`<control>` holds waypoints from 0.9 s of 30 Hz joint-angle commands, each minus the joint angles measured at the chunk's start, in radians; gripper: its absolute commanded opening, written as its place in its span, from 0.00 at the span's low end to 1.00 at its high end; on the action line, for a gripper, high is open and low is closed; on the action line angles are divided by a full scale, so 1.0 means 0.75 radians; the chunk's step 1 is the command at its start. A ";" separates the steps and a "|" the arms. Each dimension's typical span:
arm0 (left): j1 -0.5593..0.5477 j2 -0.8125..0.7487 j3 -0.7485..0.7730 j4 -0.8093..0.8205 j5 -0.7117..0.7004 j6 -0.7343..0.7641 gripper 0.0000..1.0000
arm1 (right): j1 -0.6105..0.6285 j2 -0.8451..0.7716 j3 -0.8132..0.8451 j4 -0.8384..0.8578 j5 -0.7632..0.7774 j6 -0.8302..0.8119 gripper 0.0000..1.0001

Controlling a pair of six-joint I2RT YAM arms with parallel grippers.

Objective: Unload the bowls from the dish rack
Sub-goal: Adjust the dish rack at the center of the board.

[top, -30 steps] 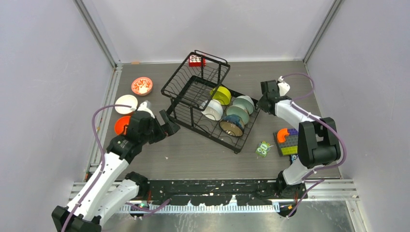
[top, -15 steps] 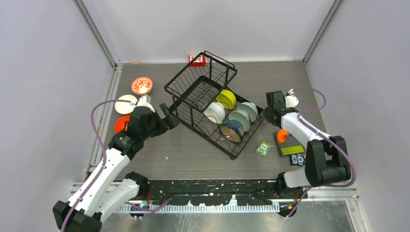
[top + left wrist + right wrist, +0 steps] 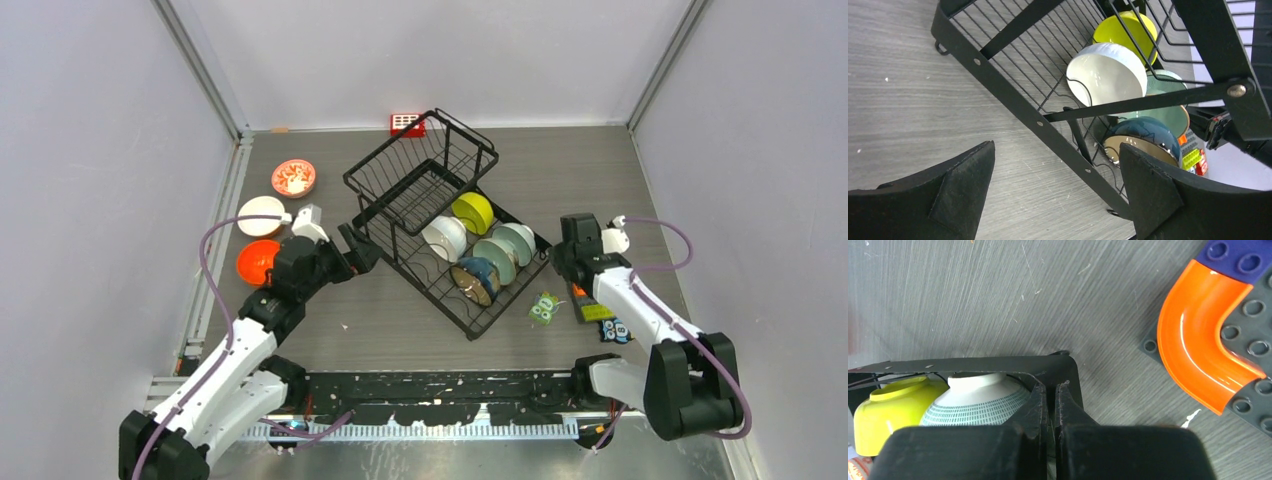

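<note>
The black wire dish rack (image 3: 440,215) stands mid-table with its upper basket tipped up. Several bowls stand on edge in its lower tier: lime-yellow (image 3: 472,212), white (image 3: 442,238), pale mint (image 3: 513,242) and dark (image 3: 478,279). Three bowls lie on the table at the left: red-patterned (image 3: 293,178), white (image 3: 260,215), orange (image 3: 256,260). My left gripper (image 3: 355,252) (image 3: 1056,146) is open beside the rack's left corner, holding nothing. My right gripper (image 3: 556,256) (image 3: 1051,386) is shut on the rack's right corner rim (image 3: 973,363), next to a teal-patterned bowl (image 3: 978,397).
Flat toy blocks (image 3: 595,300) with an orange curved piece (image 3: 1198,340) and an owl card (image 3: 544,307) lie right of the rack, under my right arm. A red block (image 3: 405,123) sits at the back. Walls close in the table on three sides.
The rack has slid right and toward the near edge, turning as it went, with my right gripper on its corner. The left gripper has followed a little to the right.
</note>
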 commanded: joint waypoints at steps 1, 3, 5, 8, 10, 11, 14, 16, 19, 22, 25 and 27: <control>-0.022 -0.040 -0.055 0.296 0.034 0.174 0.93 | -0.011 -0.060 -0.087 -0.152 -0.061 0.173 0.01; -0.044 -0.055 -0.071 0.330 0.019 0.228 0.91 | -0.010 -0.082 -0.097 -0.160 -0.060 0.160 0.01; -0.070 -0.063 -0.102 0.398 0.021 0.293 0.89 | -0.011 -0.093 -0.108 -0.161 -0.069 0.150 0.01; -0.116 -0.078 -0.167 0.531 0.034 0.365 0.85 | -0.011 -0.103 -0.135 -0.143 -0.090 0.141 0.01; -0.156 -0.052 -0.179 0.593 0.037 0.439 0.83 | -0.010 -0.107 -0.150 -0.132 -0.104 0.136 0.01; -0.170 -0.025 -0.173 0.615 0.044 0.477 0.82 | -0.011 -0.109 -0.160 -0.126 -0.107 0.131 0.01; -0.186 0.094 -0.150 0.717 0.078 0.548 0.77 | -0.009 -0.127 -0.186 -0.109 -0.124 0.123 0.01; -0.203 0.147 -0.153 0.817 0.048 0.579 0.73 | -0.012 -0.148 -0.196 -0.099 -0.126 0.116 0.01; -0.212 0.218 -0.141 0.905 -0.008 0.665 0.71 | -0.011 -0.159 -0.196 -0.099 -0.137 0.100 0.01; -0.211 0.305 -0.131 0.980 -0.020 0.708 0.64 | -0.011 -0.161 -0.194 -0.095 -0.154 0.086 0.01; -0.213 0.362 -0.134 1.076 -0.025 0.708 0.52 | -0.010 -0.160 -0.193 -0.095 -0.164 0.071 0.01; -0.214 0.408 -0.124 1.116 -0.016 0.710 0.46 | -0.011 -0.162 -0.195 -0.095 -0.171 0.072 0.01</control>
